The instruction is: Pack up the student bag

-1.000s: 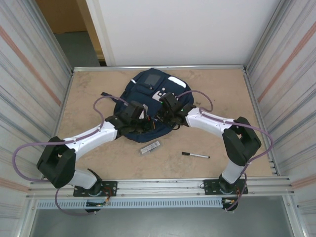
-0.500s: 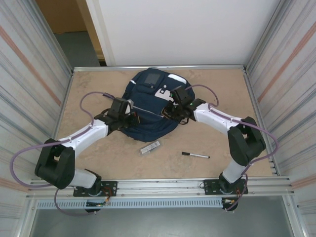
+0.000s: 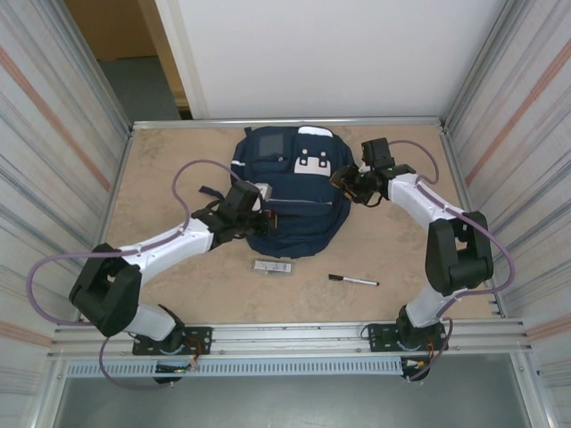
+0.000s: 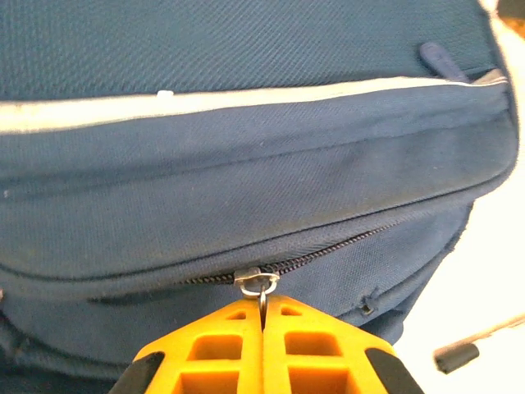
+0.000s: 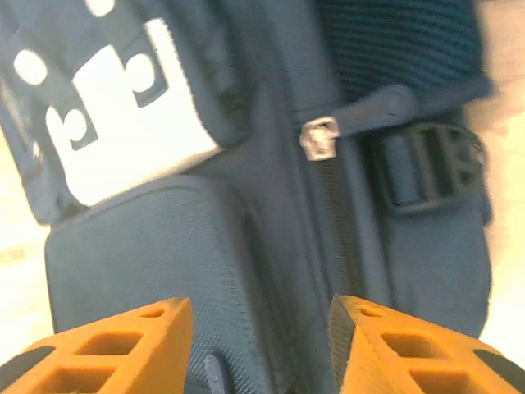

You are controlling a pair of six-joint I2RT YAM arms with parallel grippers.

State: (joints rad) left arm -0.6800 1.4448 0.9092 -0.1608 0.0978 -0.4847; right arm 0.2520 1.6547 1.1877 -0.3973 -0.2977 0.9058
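The student bag (image 3: 294, 192), navy blue with white patches, lies flat in the middle of the table. My left gripper (image 3: 260, 214) is at the bag's near left side. In the left wrist view its orange fingers (image 4: 221, 345) are pressed together, and the left gripper (image 4: 262, 305) is shut on the metal zip pull (image 4: 261, 281) of a front pocket zip. My right gripper (image 3: 351, 184) hangs at the bag's right edge. In the right wrist view the right gripper (image 5: 258, 320) stands open over the student bag (image 5: 148, 246), with nothing between its fingers.
A black pen (image 3: 353, 281) lies on the table near the front right. A small grey oblong item (image 3: 272, 266) lies just in front of the bag. A silver zip slider (image 5: 319, 137) and a dark strap buckle (image 5: 431, 168) sit on the bag's side. Metal rails border the table.
The right gripper has opened and moved back and right to the bag's edge. The bag now lies flatter and squarer. The left gripper has stayed shut at the bag's front.
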